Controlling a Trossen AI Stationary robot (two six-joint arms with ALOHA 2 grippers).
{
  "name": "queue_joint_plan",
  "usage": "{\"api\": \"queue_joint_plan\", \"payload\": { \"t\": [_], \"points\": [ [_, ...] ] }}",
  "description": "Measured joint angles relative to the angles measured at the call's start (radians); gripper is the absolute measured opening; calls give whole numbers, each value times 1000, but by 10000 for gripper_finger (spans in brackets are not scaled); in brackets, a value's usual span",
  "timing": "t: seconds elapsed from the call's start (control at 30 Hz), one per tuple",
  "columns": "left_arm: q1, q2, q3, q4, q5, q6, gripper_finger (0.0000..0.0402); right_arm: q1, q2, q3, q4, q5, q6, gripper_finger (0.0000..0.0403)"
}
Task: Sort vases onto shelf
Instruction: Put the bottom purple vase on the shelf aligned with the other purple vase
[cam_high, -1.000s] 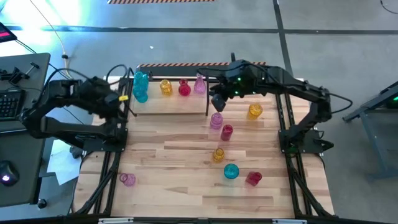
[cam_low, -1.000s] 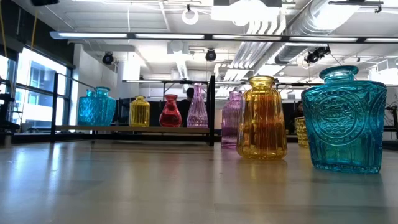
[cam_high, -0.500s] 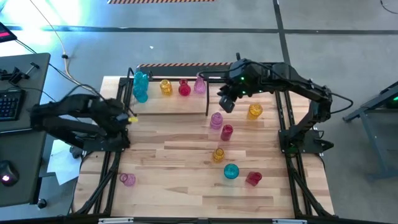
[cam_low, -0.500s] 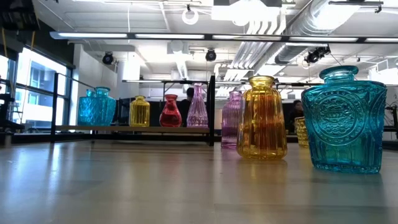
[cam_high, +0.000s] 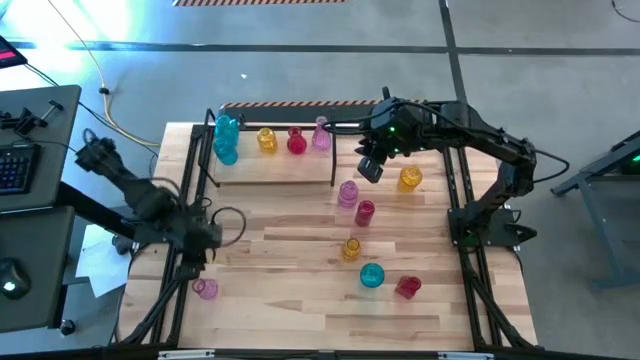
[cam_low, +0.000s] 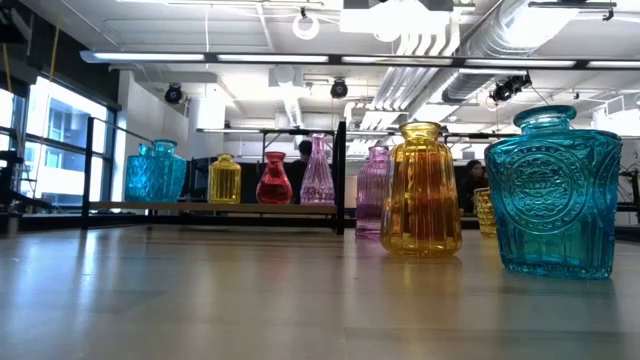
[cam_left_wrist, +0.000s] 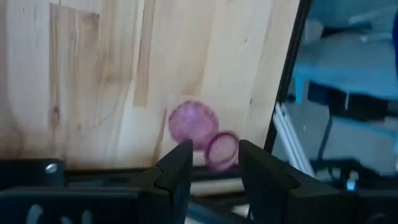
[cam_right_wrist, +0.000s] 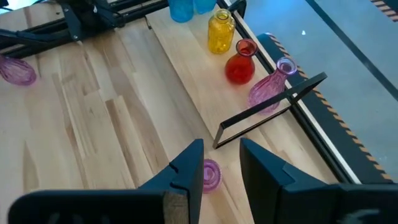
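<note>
The tabletop (cam_high: 300, 240) is pale butcher-block wood, its strips smooth with a soft sheen in the low view. The vases are translucent coloured glass, glossy: the cyan vase (cam_low: 556, 195) carries a pressed medallion and ribbing, the amber vase (cam_low: 421, 190) fine vertical ribs. The shelf (cam_high: 275, 165) has a light wooden plank and thin black rods, probably matt metal. Both arms look dark, matt plastic or metal.

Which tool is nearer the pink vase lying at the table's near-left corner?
Left. The left tool hangs open right over the pink vase, empty. The right tool is far across the table, by the shelf.
</note>
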Motion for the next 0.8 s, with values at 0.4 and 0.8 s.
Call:
{"api": "queue_joint_plan", "payload": {
  "t": [0.4,0.8],
  "points": [
    [-372,182,0,71,-85,-394,119,0,-30,0,-4,-30,-27,87],
    [-408,216,0,0,-195,-483,119,24,-59,0,3,-31,-3,87]
  ]
}}
